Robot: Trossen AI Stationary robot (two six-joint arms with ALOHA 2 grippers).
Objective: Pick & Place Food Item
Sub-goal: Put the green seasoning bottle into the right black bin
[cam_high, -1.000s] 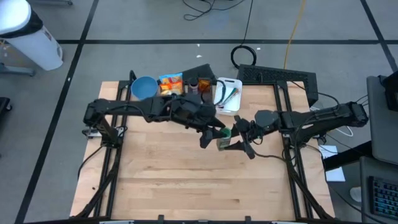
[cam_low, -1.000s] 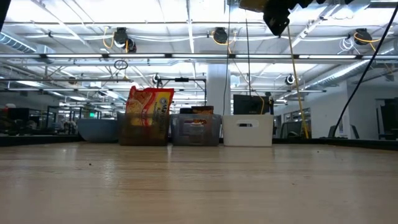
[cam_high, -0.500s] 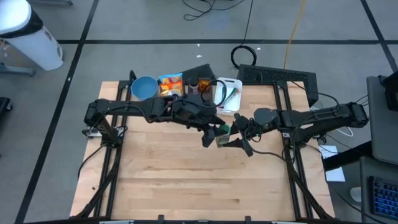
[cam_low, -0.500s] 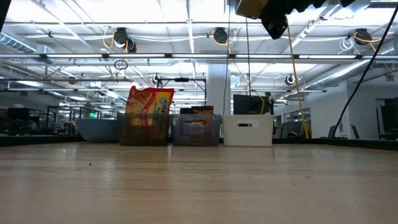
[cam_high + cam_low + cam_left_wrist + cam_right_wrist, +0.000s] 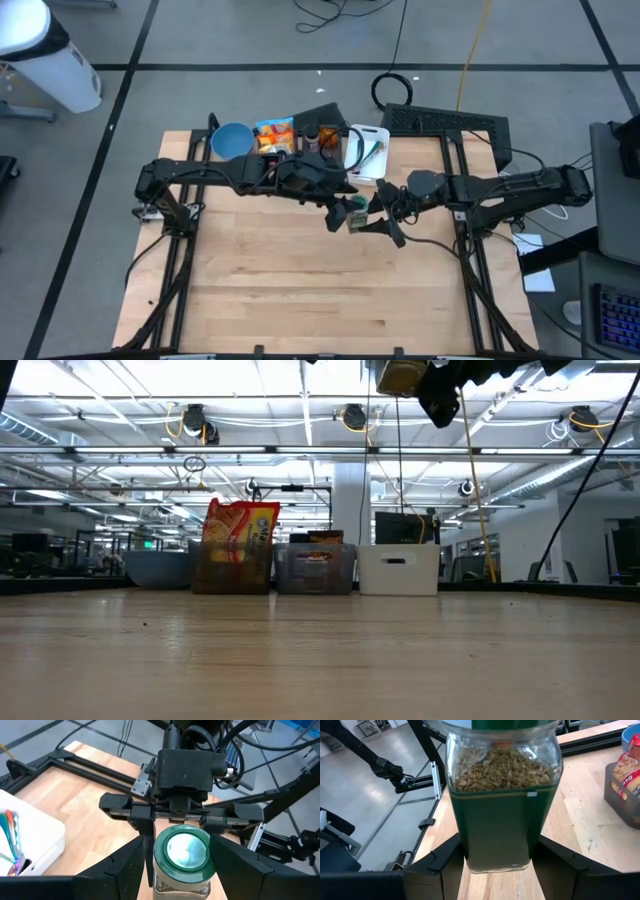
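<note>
Two grippers, left gripper [image 5: 343, 211] and right gripper [image 5: 372, 215], have their fingers around one jar [image 5: 356, 214] of dried food, clamped only by the right gripper and held high above the table [image 5: 300, 290]; uncoordinated release or pulling may drop it.

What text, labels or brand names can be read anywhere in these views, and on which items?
None can be read.
Orange snack bag: printing too blurred to read; in the right wrist view only a fragment shows at the edge.
Jar held by the right pincer: green label, no text visible.
Grey bin: label unreadable.
White bin: dark mark, unreadable.
</note>
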